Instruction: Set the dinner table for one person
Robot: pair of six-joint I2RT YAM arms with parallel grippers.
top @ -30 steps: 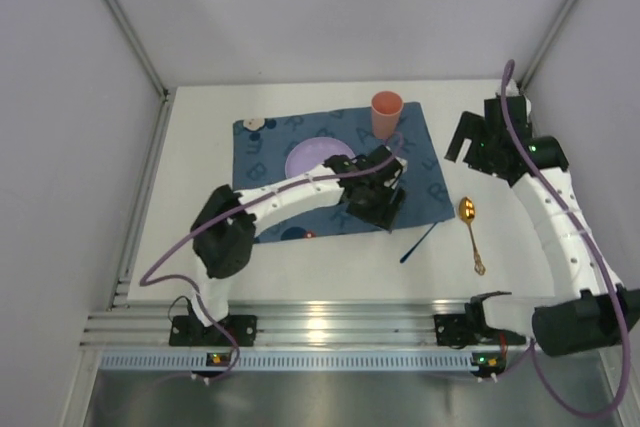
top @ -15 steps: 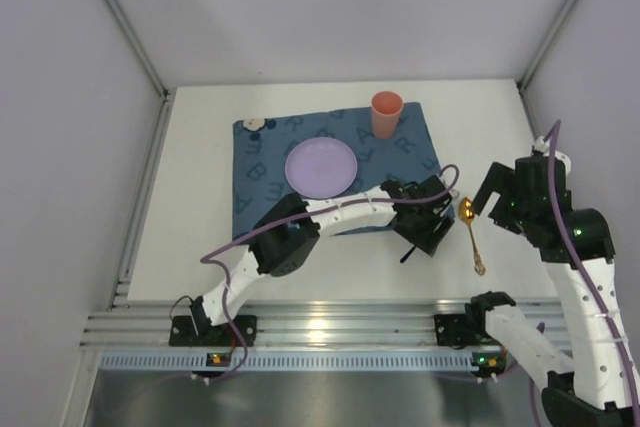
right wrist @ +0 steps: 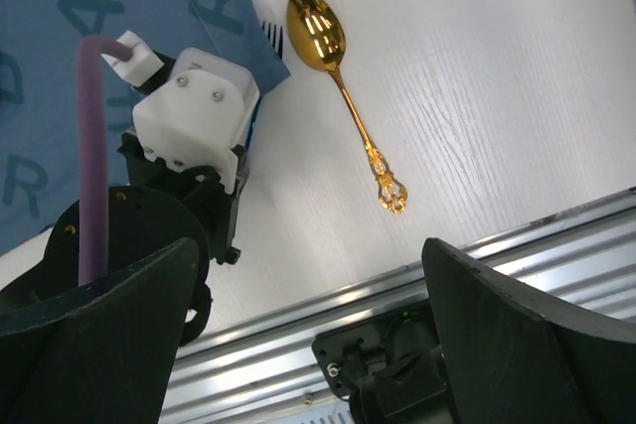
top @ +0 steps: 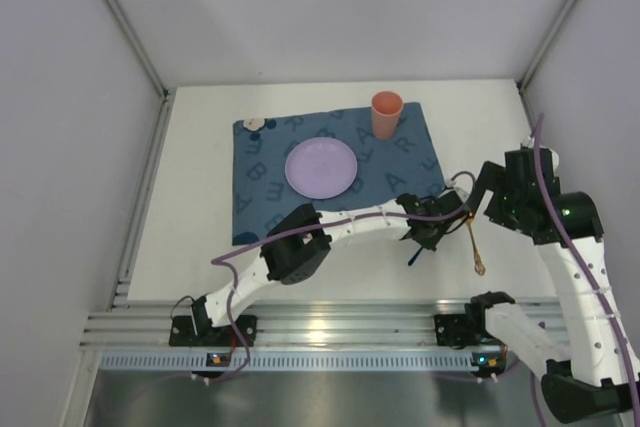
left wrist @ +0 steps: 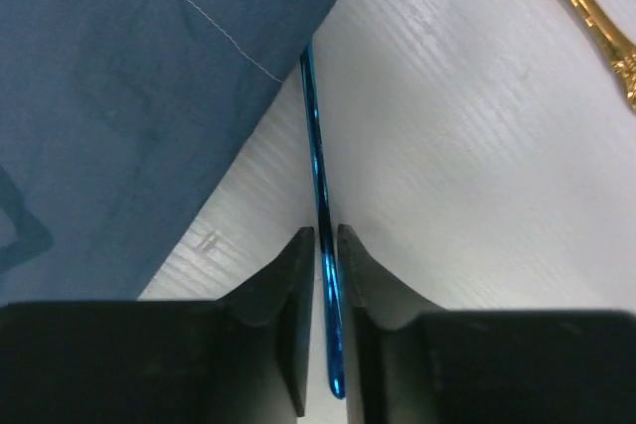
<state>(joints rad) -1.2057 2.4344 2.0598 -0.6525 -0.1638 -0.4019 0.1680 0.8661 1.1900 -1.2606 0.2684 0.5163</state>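
Left gripper (left wrist: 325, 237) is gripping the blue fork (left wrist: 316, 146) by its handle between narrow jaws, with the dinner table (left wrist: 477, 176) directly beneath them. Right gripper (right wrist: 310, 245) is hovering wide-jawed, the gold spoon (right wrist: 343, 96) lying untouched ahead of its jaws.

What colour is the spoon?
Shiny gold; the spoon shows best in the right wrist view.

I record the dinner table (top: 200, 177) as plain white. The placemat (top: 268, 185) is dark blue, printed with darker blue-green letters. Noted: plate (top: 320, 167) plain lilac; cup (top: 386, 114) salmon-orange; spoon (right wrist: 318, 32) shiny gold; fork handle (left wrist: 317, 171) glossy metallic blue. My left gripper (left wrist: 323, 235) is black, its cable (right wrist: 91, 146) purple.
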